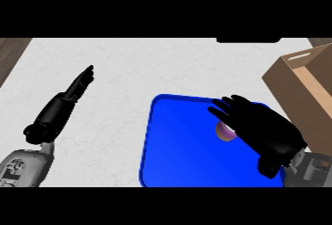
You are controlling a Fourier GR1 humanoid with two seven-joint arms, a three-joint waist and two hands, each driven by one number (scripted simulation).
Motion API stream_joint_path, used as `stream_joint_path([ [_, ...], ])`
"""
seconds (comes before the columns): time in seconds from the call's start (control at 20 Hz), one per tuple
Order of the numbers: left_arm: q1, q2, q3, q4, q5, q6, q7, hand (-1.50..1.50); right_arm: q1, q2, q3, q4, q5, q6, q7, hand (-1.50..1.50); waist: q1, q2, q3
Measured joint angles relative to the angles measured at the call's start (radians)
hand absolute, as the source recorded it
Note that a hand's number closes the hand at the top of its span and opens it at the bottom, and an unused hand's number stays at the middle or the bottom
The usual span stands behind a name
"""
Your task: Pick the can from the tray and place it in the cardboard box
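Head view shows our right hand (262,127) reaching over the can (224,131), which lies on the tray (178,140); lifting and boxing remain, we judge.

Kitchen counter setting: pale white marbled countertop (162,66) fills most of the view, with strips of dark wood-grain surface (13,50) past its edge at 10 o'clock and at 2 o'clock. Blue tray (182,145) at 5 o'clock, open cardboard box (304,96) at 3 o'clock. Nothing else marks the room.
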Motion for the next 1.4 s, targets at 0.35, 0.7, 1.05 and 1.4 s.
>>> stream_joint_path([
  [0.35, 0.003, -0.034, 0.028, -0.020, -0.032, -0.023, 0.015, 0.00, -0.013, 0.053, 0.001, 0.114, 0.120, -0.046, -0.065, -1.50, 0.001, 0.000, 0.000],
  [0.7, 0.007, -0.051, 0.066, -0.028, -0.054, -0.065, 0.021, 0.00, -0.005, 0.111, -0.016, 0.197, 0.187, -0.067, -0.143, -1.50, 0.000, 0.000, 0.000],
  [1.05, 0.008, -0.083, 0.087, -0.031, -0.087, -0.084, 0.022, 0.00, 0.011, 0.127, -0.042, 0.281, 0.280, -0.121, -0.208, -1.50, -0.001, 0.000, 0.000],
  [1.4, 0.036, -0.104, 0.105, -0.045, -0.111, -0.105, 0.008, 0.00, 0.016, 0.166, -0.066, 0.369, 0.346, -0.165, -0.253, -1.50, 0.000, 0.000, 0.000],
])
